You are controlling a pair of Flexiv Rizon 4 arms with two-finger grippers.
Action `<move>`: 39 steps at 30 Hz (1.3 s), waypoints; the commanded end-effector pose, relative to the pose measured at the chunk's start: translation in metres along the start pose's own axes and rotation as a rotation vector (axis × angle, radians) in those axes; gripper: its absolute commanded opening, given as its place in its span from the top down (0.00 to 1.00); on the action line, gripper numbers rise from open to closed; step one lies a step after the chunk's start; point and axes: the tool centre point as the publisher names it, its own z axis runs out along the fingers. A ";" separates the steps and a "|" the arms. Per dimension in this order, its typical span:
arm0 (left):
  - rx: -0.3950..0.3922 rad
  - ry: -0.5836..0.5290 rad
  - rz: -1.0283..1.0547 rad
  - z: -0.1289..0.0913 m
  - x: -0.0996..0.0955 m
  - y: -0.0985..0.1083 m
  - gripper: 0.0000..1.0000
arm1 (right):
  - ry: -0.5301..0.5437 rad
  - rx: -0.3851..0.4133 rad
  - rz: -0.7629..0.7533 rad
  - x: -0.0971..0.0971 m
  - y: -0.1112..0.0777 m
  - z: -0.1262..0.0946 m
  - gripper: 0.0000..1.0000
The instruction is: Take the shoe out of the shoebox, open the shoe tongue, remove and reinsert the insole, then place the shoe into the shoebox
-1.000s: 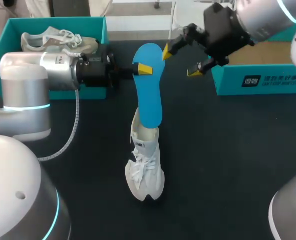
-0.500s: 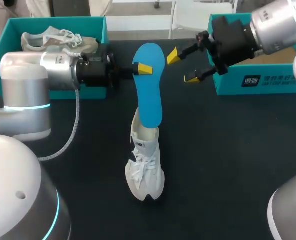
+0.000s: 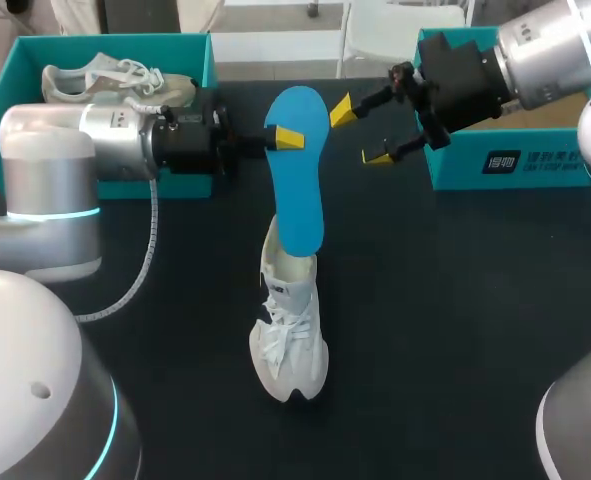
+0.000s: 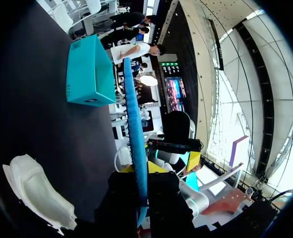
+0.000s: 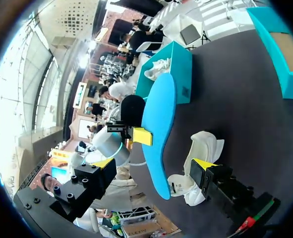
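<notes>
Now, table [image 3: 455, 330]: dark top, with a teal box at each far corner and your work in the middle.
Left box [image 3: 206, 62]: far left, with a second shoe [image 3: 115, 80] lying inside it.
Right box [image 3: 515, 165]: far right, well apart from the work.
Shoe [image 3: 290, 330]: white, alone at the table's middle with its toe toward the robot, clear of both boxes.
Insole [image 3: 298, 170]: blue and fully out, held in the air well above the shoe. Its lower end is neither tucked inside nor touching. You look to be in the remove-and-reinsert step.
Left gripper [image 3: 280, 137]: clamped across the insole near its upper end, one yellow tip on each face.
Right gripper [image 3: 360, 133]: spread wide and holding nothing, just beside the insole's upper edge and not touching it.
Next move: you will likely want the shoe steadied and its mouth kept open. Then guide the insole down flat so it does not buckle.
</notes>
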 end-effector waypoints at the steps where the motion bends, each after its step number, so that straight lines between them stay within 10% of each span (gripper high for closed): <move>1: -0.002 0.001 0.000 0.000 -0.001 0.000 1.00 | 0.095 -0.053 -0.013 -0.012 -0.006 -0.001 0.00; 39: -0.002 0.001 0.000 0.000 -0.001 0.000 1.00 | 0.363 -0.154 0.070 -0.043 -0.005 -0.017 0.00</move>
